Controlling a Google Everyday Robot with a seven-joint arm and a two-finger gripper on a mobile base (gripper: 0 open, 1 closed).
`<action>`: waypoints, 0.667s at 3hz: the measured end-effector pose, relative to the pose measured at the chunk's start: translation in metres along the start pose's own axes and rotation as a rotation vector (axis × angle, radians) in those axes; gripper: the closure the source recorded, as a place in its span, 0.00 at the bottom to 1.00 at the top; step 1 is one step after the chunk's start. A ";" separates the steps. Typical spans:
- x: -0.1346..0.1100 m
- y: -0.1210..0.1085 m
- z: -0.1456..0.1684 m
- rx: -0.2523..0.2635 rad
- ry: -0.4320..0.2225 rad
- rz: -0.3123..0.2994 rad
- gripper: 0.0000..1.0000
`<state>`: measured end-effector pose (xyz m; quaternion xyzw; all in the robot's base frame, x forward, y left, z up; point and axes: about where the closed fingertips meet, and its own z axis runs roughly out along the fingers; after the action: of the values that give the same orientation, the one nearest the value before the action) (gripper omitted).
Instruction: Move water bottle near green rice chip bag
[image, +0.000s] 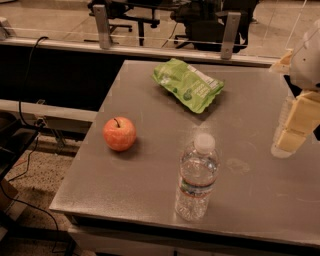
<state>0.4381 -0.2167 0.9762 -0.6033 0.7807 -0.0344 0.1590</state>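
The gripper (289, 136) at the right edge of the view is built of blocky, cream-yellow segments with a paler, rounded end. Above it sits a smooth, white, rounded housing (310, 55), with dark parts showing beside it.

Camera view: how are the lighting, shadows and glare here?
Camera view: warm, dim amber cast; soft sheen on the table, no harsh glare; the apple and green rice chip bag throw short soft shadows; the water bottle catches small highlights; the gripper sits pale at the right edge, partly cropped.
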 end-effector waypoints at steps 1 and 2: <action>0.000 0.000 0.000 0.000 0.000 0.000 0.00; -0.006 0.006 -0.001 -0.030 -0.046 -0.013 0.00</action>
<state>0.4336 -0.2095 0.9773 -0.6114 0.7732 -0.0100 0.1678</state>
